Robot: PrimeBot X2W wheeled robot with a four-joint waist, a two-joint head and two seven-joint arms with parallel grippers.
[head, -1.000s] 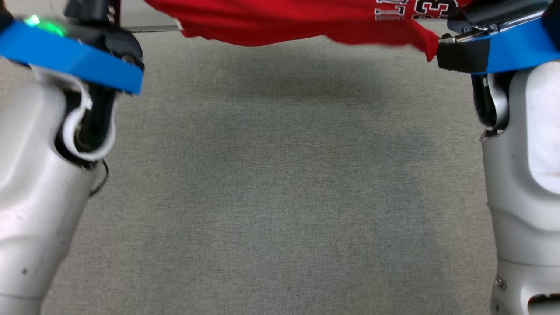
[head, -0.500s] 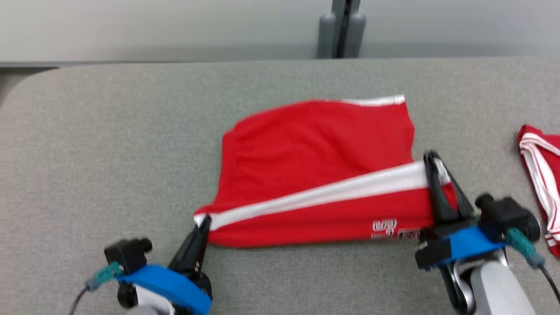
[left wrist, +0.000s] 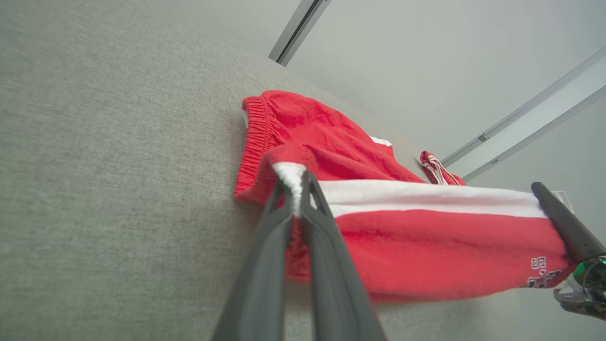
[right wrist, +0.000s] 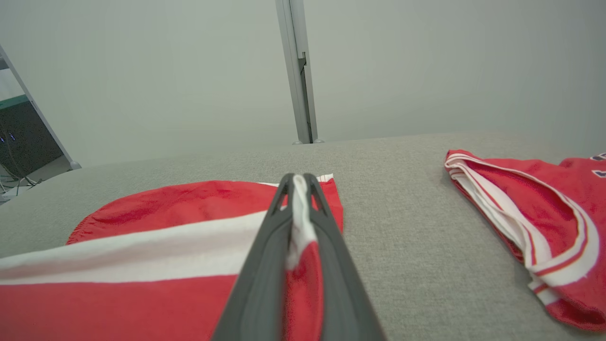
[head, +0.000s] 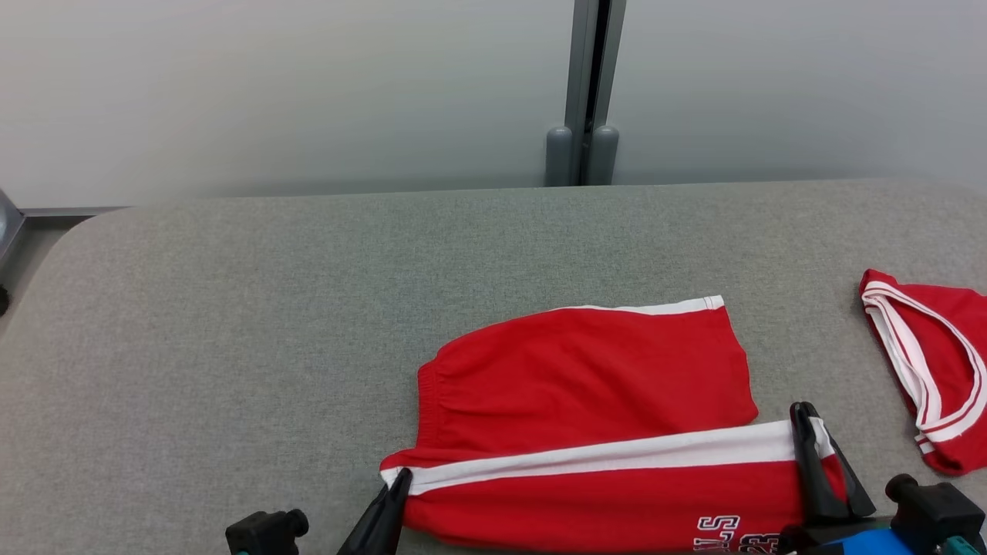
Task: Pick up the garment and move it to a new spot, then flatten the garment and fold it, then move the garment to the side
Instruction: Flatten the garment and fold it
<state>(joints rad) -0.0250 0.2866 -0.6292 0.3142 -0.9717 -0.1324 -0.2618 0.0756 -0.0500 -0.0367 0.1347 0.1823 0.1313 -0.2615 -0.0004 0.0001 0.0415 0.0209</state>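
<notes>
Head view: set the red shorts [head: 586, 385] down on the grey table [head: 231, 308], near edge still pinched.
Had hung stretched in mid-air a second before; now lay far half flat, white-striped near edge taut and raised. Gripped that edge at the waistband end with the left gripper [head: 397, 484], at the leg hem with the right gripper [head: 806, 416], both clamped tight on cloth. Judged the move nearly done, flattening next. Left a second red garment [head: 925, 385] well apart on the right.
</notes>
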